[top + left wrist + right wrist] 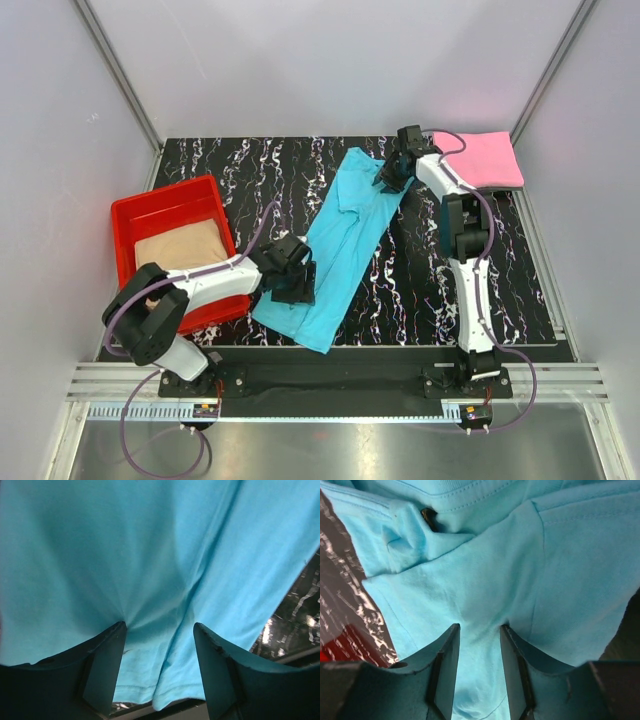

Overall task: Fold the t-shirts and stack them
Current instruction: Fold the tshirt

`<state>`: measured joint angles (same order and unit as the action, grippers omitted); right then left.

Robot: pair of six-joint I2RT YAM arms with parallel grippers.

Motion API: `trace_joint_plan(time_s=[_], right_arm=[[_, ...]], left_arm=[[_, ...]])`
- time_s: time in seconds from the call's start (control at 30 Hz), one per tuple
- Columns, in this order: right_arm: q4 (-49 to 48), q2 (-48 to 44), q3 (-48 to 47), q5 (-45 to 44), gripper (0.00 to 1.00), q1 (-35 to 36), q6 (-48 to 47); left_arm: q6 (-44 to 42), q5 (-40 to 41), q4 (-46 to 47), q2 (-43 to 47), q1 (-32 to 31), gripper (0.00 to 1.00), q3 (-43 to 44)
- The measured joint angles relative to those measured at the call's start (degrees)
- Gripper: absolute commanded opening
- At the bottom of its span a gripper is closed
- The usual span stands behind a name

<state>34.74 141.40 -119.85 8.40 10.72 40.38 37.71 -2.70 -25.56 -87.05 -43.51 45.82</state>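
The turquoise t-shirt [348,235] lies as one long strip across the worktop [420,285], slanting from near edge towards far-right corner. The left gripper [297,285] straddles its near end, jaws spread; the right gripper [392,175] sits over the far end (clamped or not, I cannot tell).

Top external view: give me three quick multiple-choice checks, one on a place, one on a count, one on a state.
1. Where is the tan-beige cloth t-shirt?
A. In the red plastic tray
B. Draped over an arm
C. Hanging off the near edge

2. How many t-shirts show?
A. Two
B. Three
C. Four

3. What state is the pink cloth t-shirt in?
A. Spread open, sleeves out
B. Hanging in the air
C. Folded flat

Key: 1 A, it lies inside the tray's walls. 2 B, tan, pink and the turquoise-blue cloth t-shirt. 3 C, it is a neat rectangle at the far right.
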Motion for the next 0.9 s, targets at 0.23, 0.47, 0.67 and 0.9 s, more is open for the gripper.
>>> trace_joint_plan(time_s=[0.23, 0.47, 0.67, 0.9], right_arm=[[3.0, 7.6, -13.7, 5.3, 0.48, 0.1, -8.1], [0.7, 0.2, -4.4, 10.0, 0.52, -3.2, -10.8], [0.5, -5.1, -4.0, 10.6, 0.07, -7.6, -12.7], [-1.8, -4.4, -3.4, 14.7, 0.0, -9.2, -11.8]], left_arm=[[2.7, -2.8, -7.6, -0.1, -0.5, 0.66, 3.5], [0.1, -4.1, -13.8, -0.5, -0.8, 0.66, 14.8], [-1.6, -12.5, -6.1, -1.6, -2.0, 0.65, 11.1], [-2.5, -17.6, -0.2, -5.0, -5.0, 0.65, 7.5]])
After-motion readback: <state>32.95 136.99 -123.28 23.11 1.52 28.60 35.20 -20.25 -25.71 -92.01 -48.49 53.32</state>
